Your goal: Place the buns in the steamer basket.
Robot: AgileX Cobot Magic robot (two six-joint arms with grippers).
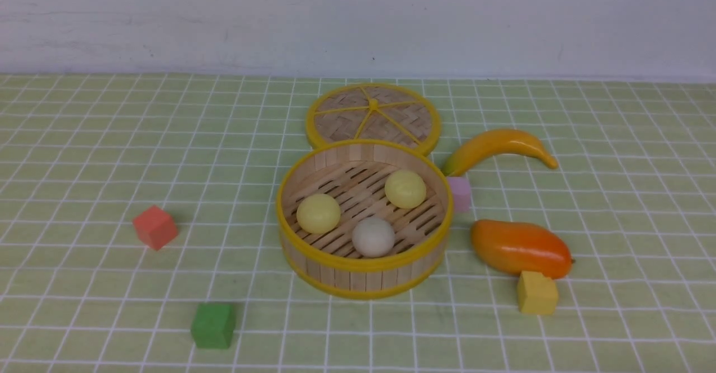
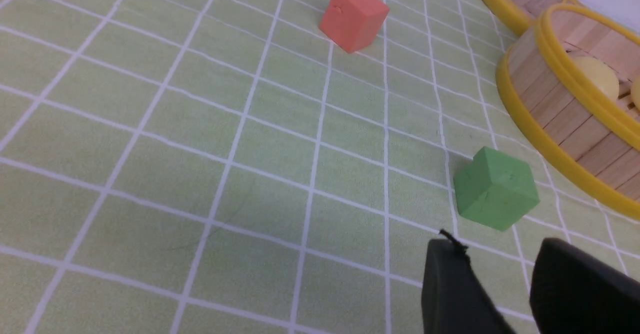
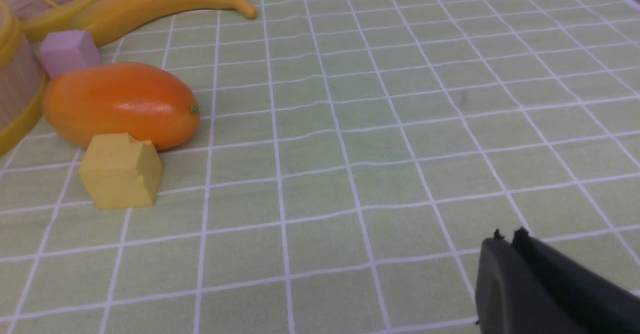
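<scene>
The round bamboo steamer basket [image 1: 363, 281] stands mid-table in the front view. On its slatted floor lie three buns: a pale yellow one [image 1: 318, 213] at the left, another pale yellow one [image 1: 405, 188] at the back right, and an off-white one [image 1: 373, 236] at the front. Neither arm shows in the front view. In the left wrist view my left gripper [image 2: 500, 254] stands open above bare cloth, near the green cube, with the basket wall [image 2: 565, 123] off to one side. My right gripper [image 3: 506, 240] is shut on nothing, over bare cloth.
The woven lid [image 1: 373, 117] lies flat behind the basket. A banana [image 1: 499, 146], pink cube [image 1: 460, 193], orange mango [image 1: 520, 248] and yellow cube [image 1: 537, 292] sit right of the basket. A red cube [image 1: 155, 226] and green cube [image 1: 213, 324] sit left.
</scene>
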